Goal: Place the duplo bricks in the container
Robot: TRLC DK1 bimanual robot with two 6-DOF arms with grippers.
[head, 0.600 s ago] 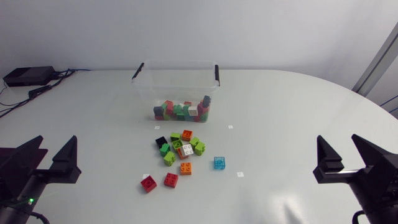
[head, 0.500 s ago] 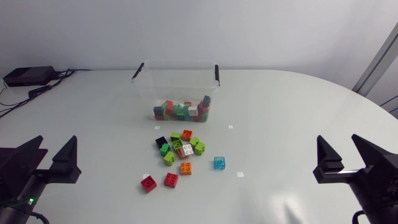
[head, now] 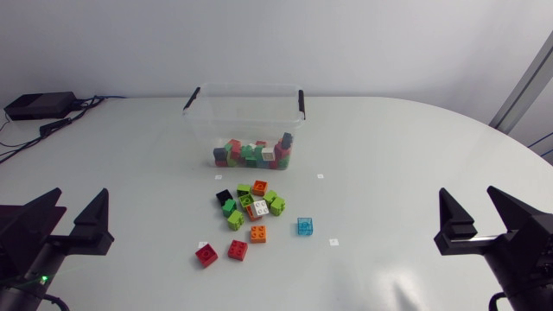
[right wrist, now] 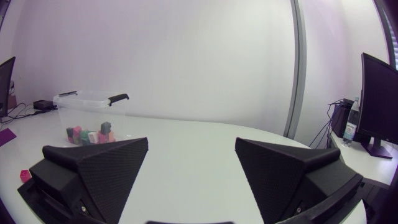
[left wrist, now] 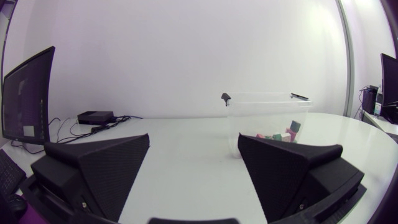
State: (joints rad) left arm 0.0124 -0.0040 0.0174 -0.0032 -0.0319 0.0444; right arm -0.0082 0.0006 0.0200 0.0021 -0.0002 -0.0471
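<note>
**Pick not yet begun: both arms parked**

My left gripper [head: 81,195] and right gripper [head: 469,193] are hanging with fingers spread, holding nothing. Loose duplo bricks [head: 251,207] are lying near the container [head: 203,130]. Judging the outlying red brick [head: 206,255] easiest: descending straight, fingers straddling its flat sides.

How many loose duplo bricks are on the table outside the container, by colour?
Red duplo bricks: 2
Orange duplo bricks: 3
Green duplo bricks: 6
White duplo brick: 1
Black duplo brick: 1
Translucent blue duplo brick: 1
Total: 14. The cluster is tight, so green and orange may each be off by one.
</note>
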